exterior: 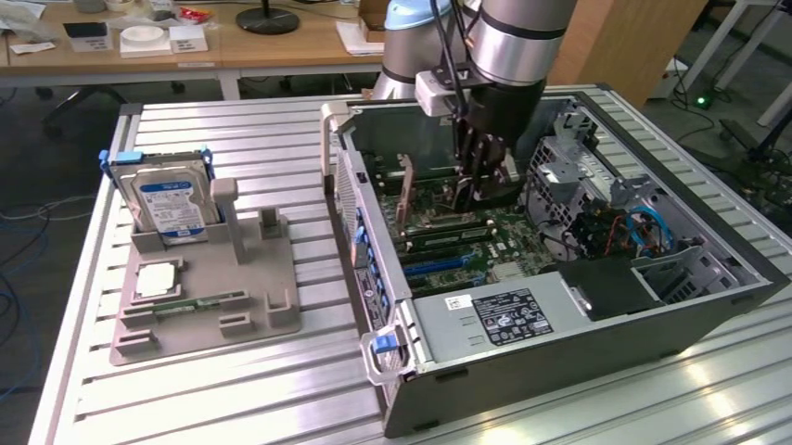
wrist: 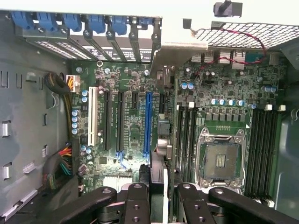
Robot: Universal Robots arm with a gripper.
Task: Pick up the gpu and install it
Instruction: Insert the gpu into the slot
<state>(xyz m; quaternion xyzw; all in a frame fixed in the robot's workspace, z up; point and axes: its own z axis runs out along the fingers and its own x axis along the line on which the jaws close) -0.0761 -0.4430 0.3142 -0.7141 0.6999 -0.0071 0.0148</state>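
The gpu is seen edge-on in the wrist view, a thin dark card with a pale metal end bracket at its far end. My gripper is shut on it, one black finger on each side. The card hangs upright just over the green motherboard, close beside the long blue slot; I cannot tell whether it touches the board. In the exterior view my gripper reaches down into the open computer case near its rear wall, with the gpu dark between the fingers.
On the exterior view's left a grey holder carries a silver hard drive, a processor and a green memory stick. Inside the case are the empty processor socket, memory slots, the power supply and cable bundles.
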